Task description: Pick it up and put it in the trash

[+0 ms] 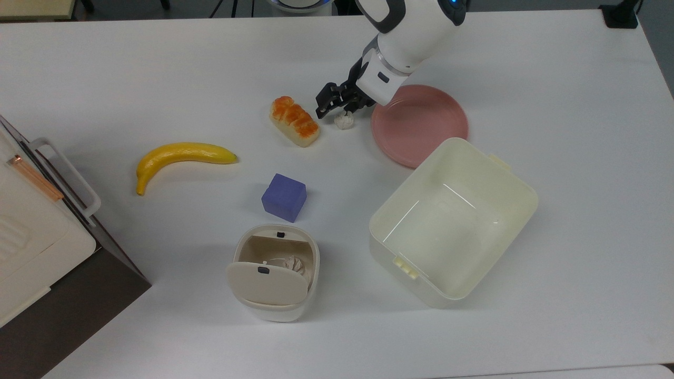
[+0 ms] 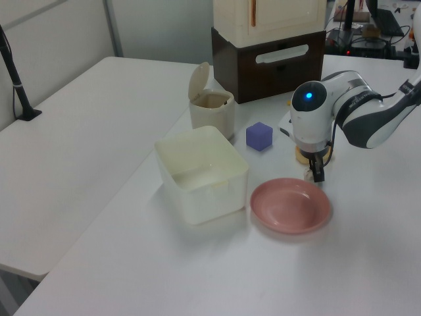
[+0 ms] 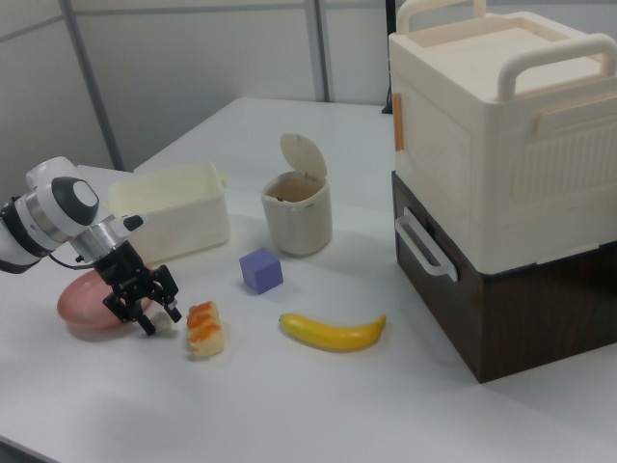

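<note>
Top view: paper ball [image 1: 343,121] between open gripper [image 1: 339,105] fingers

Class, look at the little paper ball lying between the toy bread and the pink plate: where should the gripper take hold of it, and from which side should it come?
Grip the paper ball across its middle, coming straight down from above. It is small, roundish and lies low on the table, so no side offers a handle. The bread and plate flank it in the top view, so the fingers probably fit best along the free gap. The gripper hangs over it, open.

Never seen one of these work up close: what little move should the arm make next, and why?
Probably close the fingers: the open gripper has its tips right at the paper ball, which lies on the table between the toy bread and pink plate.
</note>
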Robot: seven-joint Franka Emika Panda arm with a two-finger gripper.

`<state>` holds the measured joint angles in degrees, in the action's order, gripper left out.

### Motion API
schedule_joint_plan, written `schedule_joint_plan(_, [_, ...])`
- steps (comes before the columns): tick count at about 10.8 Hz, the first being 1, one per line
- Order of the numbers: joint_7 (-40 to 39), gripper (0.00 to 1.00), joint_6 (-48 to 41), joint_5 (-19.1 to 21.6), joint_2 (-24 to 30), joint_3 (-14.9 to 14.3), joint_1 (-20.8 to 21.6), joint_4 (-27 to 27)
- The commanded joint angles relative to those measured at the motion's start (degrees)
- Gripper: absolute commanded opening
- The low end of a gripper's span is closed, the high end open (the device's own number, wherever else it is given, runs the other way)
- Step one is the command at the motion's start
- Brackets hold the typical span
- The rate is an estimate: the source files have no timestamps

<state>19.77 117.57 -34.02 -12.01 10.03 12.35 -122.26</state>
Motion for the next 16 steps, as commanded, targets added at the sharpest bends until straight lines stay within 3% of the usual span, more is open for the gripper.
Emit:
schedule_joint_plan(1, [-5.24, 0.00, 0.90, -1.05, -0.73, -0.18, 0.22, 1.49])
schedule_joint_plan(5, [-7.02, 0.00, 0.99, -0.69, -0.38, -0.18, -0.30, 2.46])
schedule_joint_plan(6, [-6.85, 0.15, 0.99, -0.35, -0.38, -0.18, -0.57, 2.81])
schedule_joint_plan(7, [-6.32, 0.72, 0.90, -0.34, -0.38, -0.18, -0.48, 2.81])
schedule_joint_plan(8, [-6.58, 0.99, 0.73, -0.34, -0.38, -0.18, -0.48, 2.81])
schedule_joint_plan(11, [-6.76, 1.00, 0.99, 0.27, -0.29, -0.18, -1.09, 4.21])
schedule_joint_plan(13, [-7.46, 1.00, 1.08, 2.90, -0.55, -0.18, -1.45, 5.53])
schedule_joint_plan(16, [-10.10, 1.00, 2.47, 2.82, -2.83, -0.18, -1.19, 5.97])
